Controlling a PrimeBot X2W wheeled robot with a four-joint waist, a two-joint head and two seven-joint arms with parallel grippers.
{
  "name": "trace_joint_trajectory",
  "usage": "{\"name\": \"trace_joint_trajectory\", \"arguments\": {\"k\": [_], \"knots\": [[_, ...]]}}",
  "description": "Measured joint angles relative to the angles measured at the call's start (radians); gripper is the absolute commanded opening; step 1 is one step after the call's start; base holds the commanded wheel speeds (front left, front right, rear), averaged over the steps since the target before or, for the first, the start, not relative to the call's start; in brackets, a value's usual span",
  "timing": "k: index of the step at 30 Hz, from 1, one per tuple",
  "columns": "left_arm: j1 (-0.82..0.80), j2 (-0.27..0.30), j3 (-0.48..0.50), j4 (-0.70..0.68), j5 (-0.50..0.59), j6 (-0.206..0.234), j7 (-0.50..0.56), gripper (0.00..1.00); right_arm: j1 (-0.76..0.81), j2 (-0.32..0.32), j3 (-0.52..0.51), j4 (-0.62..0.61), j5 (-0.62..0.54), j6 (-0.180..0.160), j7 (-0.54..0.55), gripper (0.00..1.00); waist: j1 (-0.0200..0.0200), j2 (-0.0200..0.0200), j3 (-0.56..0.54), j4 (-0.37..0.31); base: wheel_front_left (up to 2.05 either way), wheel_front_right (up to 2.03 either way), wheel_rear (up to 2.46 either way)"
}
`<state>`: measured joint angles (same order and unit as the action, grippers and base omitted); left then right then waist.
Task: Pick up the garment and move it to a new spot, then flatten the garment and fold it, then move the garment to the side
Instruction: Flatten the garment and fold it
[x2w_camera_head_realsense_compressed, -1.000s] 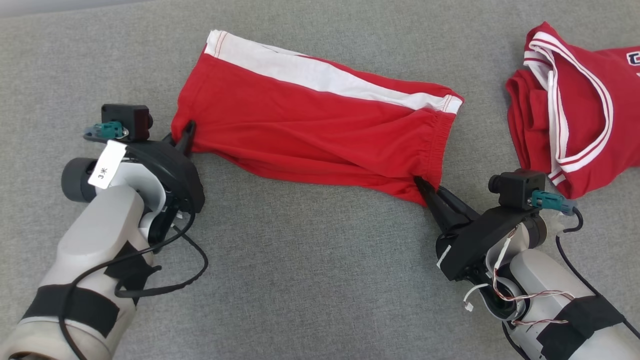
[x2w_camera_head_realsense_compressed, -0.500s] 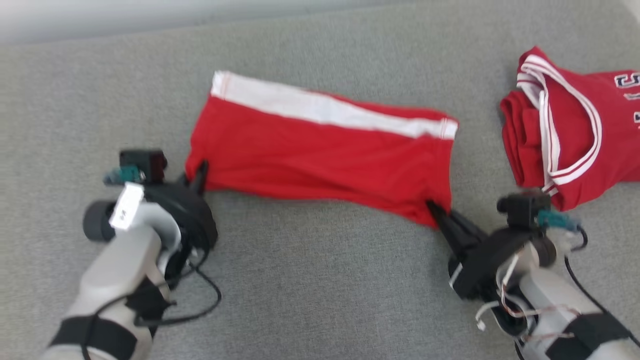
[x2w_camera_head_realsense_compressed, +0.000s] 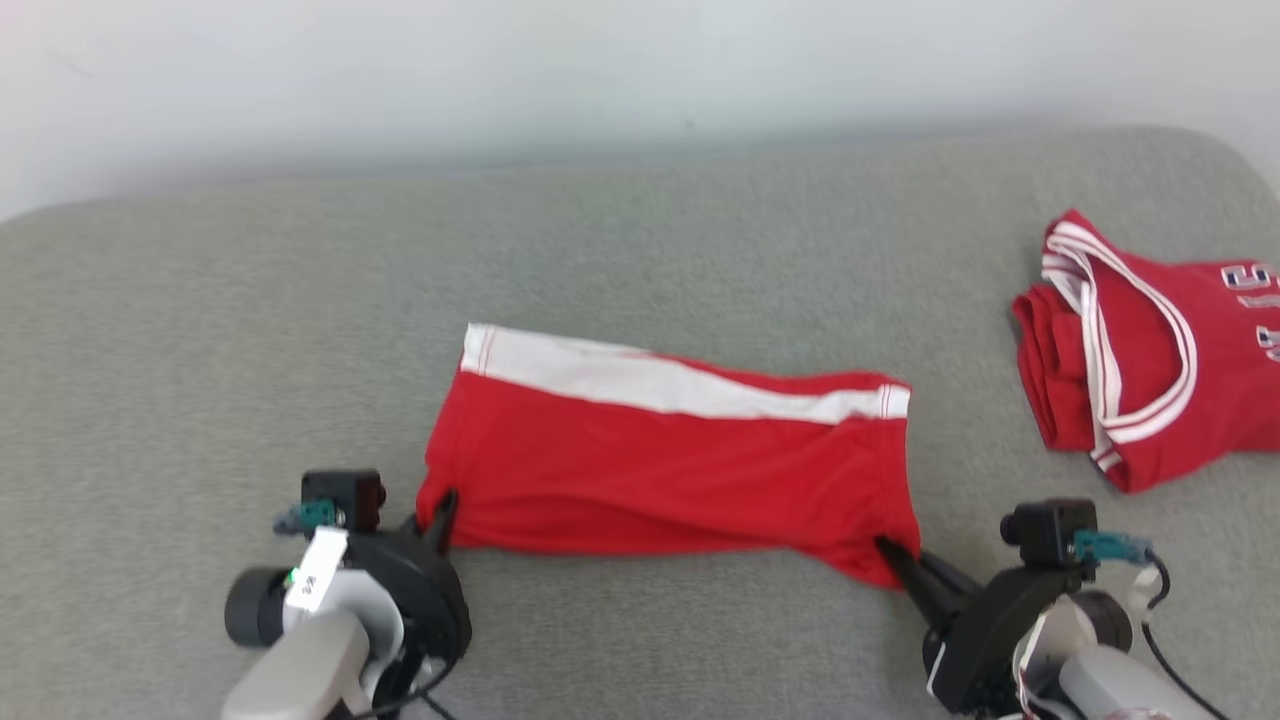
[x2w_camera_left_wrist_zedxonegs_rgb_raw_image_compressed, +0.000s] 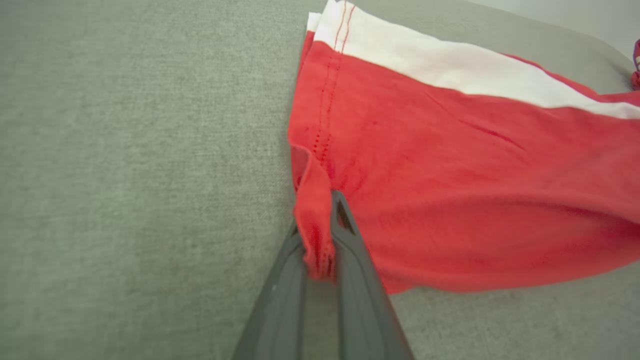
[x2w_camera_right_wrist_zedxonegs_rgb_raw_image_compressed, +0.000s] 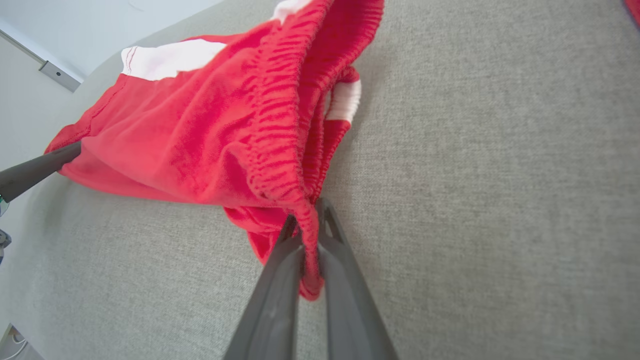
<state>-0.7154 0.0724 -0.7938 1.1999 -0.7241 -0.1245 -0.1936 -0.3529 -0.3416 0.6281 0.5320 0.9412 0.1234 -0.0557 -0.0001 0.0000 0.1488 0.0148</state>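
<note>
Red shorts (x2w_camera_head_realsense_compressed: 660, 460) with a white side stripe lie folded lengthwise on the grey cushioned surface (x2w_camera_head_realsense_compressed: 640, 250). My left gripper (x2w_camera_head_realsense_compressed: 440, 512) is shut on the near corner of the leg hem, and the left wrist view shows red cloth (x2w_camera_left_wrist_zedxonegs_rgb_raw_image_compressed: 450, 165) pinched between its fingers (x2w_camera_left_wrist_zedxonegs_rgb_raw_image_compressed: 350, 260). My right gripper (x2w_camera_head_realsense_compressed: 888, 552) is shut on the near end of the elastic waistband (x2w_camera_right_wrist_zedxonegs_rgb_raw_image_compressed: 280, 115), which bunches between its fingers (x2w_camera_right_wrist_zedxonegs_rgb_raw_image_compressed: 335, 270). The near edge hangs stretched between the two grippers (x2w_camera_left_wrist_zedxonegs_rgb_raw_image_compressed: 320, 220) (x2w_camera_right_wrist_zedxonegs_rgb_raw_image_compressed: 306, 230).
A folded red jersey (x2w_camera_head_realsense_compressed: 1150, 350) with white trim lies at the right, a short gap from the shorts. The grey surface ends at a pale wall (x2w_camera_head_realsense_compressed: 600, 70) behind. Bare grey cushion extends to the left and in front of the shorts.
The camera has tilted up, so the wall has come into the picture and everything sits lower. Both grippers keep their hold, and the shorts are still held out between them.
</note>
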Motion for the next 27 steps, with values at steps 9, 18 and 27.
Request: {"name": "trace_joint_trajectory", "arguments": {"k": [9, 18, 27], "knots": [[0.088, -0.005, -0.014, 0.009, -0.004, 0.000, -0.010, 0.00, 0.069, -0.020, 0.042, -0.014, 0.032, 0.000, 0.026, 0.00, 0.0000, 0.0000, -0.084, 0.081, 0.00, 0.00, 0.00], [0.122, 0.009, -0.035, 0.012, 0.002, 0.000, -0.018, 0.00, 0.082, -0.040, 0.079, -0.036, 0.044, 0.001, 0.049, 0.00, 0.0000, 0.0000, -0.152, 0.173, 0.00, 0.00, 0.00], [0.163, 0.025, -0.025, 0.013, -0.007, 0.000, -0.029, 0.00, 0.077, -0.022, 0.110, -0.025, 0.052, 0.001, 0.099, 0.00, 0.0001, 0.0000, -0.185, 0.211, 0.00, 0.00, 0.00]]}}
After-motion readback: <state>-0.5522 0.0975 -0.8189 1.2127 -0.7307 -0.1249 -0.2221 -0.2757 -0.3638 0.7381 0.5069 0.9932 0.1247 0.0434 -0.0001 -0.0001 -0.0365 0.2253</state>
